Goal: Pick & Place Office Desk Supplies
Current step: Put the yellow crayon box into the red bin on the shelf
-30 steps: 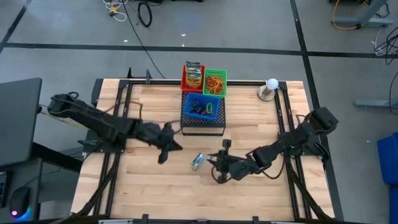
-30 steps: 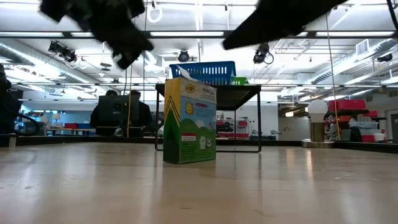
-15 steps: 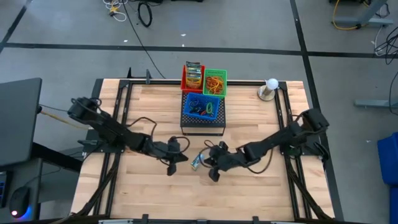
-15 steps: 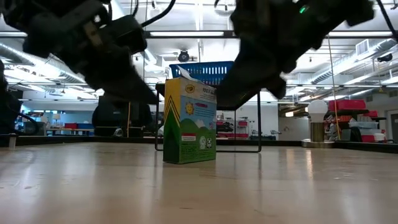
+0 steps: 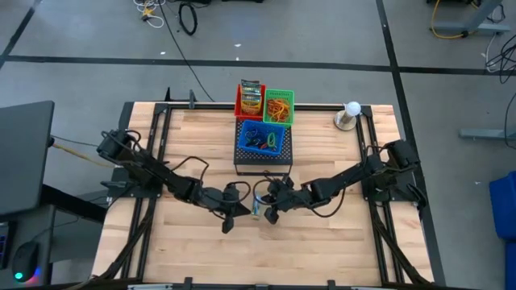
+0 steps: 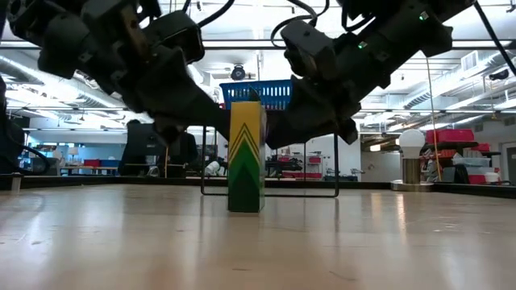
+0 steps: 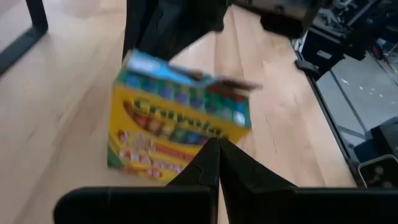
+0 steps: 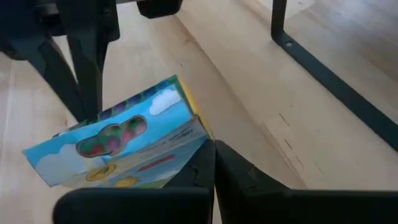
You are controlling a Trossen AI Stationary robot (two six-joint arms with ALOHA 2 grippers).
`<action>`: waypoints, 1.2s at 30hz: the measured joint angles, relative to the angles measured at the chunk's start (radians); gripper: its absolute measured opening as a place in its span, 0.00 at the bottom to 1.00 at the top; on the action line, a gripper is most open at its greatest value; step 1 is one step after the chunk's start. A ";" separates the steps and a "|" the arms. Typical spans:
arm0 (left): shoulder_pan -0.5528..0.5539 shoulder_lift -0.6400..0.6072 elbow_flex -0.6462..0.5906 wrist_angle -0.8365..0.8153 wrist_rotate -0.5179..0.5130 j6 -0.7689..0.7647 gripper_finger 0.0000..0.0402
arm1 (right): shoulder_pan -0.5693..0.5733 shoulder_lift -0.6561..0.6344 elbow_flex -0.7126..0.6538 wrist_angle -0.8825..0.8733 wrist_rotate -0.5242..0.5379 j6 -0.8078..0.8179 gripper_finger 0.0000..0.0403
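Two end effectors, left (image 5: 234, 211) and right (image 5: 268, 211), both with fingers together, flanked the upright crayon box (image 5: 257, 205) on the worktop (image 5: 322, 250), holding nothing.

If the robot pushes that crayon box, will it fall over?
Probably yes. The crayon box stands upright on a narrow end on the table, so a high push may tip it. It looks like cardboard, likely stiff and light. Its top flap looks open, so it may bend.
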 joint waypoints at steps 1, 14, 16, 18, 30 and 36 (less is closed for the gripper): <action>0.000 0.004 0.007 0.001 -0.001 0.003 0.02 | -0.004 0.000 0.000 0.001 0.000 -0.003 0.01; -0.001 0.086 0.072 0.044 0.010 0.008 0.02 | -0.026 -0.001 0.000 0.075 -0.006 -0.061 0.02; -0.001 0.086 0.072 0.045 0.010 0.017 0.02 | -0.023 -0.011 -0.001 0.069 -0.014 -0.067 0.02; -0.001 0.081 0.072 0.043 0.013 0.024 0.02 | -0.011 -0.038 -0.001 0.042 -0.010 -0.060 0.02; -0.029 -0.104 0.062 -0.099 0.087 0.067 0.02 | 0.257 -0.059 0.000 -0.051 0.222 0.199 0.29; -0.044 -0.238 0.061 -0.232 0.080 0.078 0.02 | 0.323 0.107 0.027 0.079 0.440 0.295 0.61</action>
